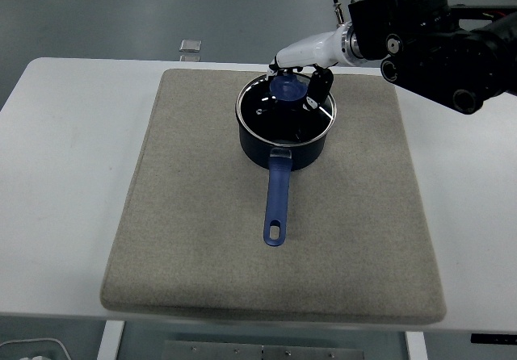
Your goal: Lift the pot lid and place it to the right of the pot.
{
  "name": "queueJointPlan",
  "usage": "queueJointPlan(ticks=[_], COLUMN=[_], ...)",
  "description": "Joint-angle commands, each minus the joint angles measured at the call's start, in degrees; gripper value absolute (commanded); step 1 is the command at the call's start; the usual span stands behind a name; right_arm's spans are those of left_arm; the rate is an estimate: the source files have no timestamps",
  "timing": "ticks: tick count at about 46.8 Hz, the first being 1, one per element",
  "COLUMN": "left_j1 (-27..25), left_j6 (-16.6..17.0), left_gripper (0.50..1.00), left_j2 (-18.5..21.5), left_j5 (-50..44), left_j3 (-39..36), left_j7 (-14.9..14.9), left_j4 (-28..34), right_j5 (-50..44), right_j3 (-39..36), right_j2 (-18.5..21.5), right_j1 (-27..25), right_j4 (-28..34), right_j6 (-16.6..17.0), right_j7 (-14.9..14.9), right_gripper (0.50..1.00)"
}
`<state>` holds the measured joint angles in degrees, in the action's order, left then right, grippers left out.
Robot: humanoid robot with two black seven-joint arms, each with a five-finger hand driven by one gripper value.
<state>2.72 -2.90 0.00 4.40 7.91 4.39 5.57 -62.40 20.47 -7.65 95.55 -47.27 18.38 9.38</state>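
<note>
A white table (73,174) carries a broad grey mat (202,239), and nothing on the mat crowds the dark pot (283,138) standing toward its far side, blue handle (276,198) pointing at the near edge. The glass lid (284,108) sits on the pot, reflections masking whatever is inside. The right hand (300,76), reaching in from the right on a black arm, has its fingers closed around the lid's blue knob (287,88). A small clear object (191,46) lies beyond the mat, too small to make out.
</note>
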Motion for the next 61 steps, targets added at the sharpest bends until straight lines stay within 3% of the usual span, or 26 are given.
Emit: queueJointPlan(ticks=[1,10,18,36,45,61], left_j1=[0.00,0.00,0.00,0.00,0.00,0.00], left_j6=[0.00,0.00,0.00,0.00,0.00,0.00], left_gripper=[1.000,1.000,1.000,1.000,1.000,1.000], left_j2=[0.00,0.00,0.00,0.00,0.00,0.00], left_j5=[0.00,0.00,0.00,0.00,0.00,0.00], left_j3=[0.00,0.00,0.00,0.00,0.00,0.00], left_j7=[0.00,0.00,0.00,0.00,0.00,0.00], left_j4=[-0.04,-0.03,0.14,-0.03,-0.04,-0.03], right_j5=[0.00,0.00,0.00,1.14,1.40,3.77], right_j3=[0.00,0.00,0.00,-0.70,-0.87,-0.79], right_j2=[0.00,0.00,-0.09,-0.61,-1.93,-11.24], right_j1=[-0.01,0.17,0.34,2.36,4.38,5.79], right_j4=[-0.01,-0.01,-0.01,-0.01,-0.01,-0.89], right_j6=[-0.01,-0.01,-0.01,1.04,3.15,6.84], right_j7=[0.02,0.02,0.02,0.55,0.99,1.60], right_gripper=[0.725,0.662,0.644,0.500,0.500,0.500])
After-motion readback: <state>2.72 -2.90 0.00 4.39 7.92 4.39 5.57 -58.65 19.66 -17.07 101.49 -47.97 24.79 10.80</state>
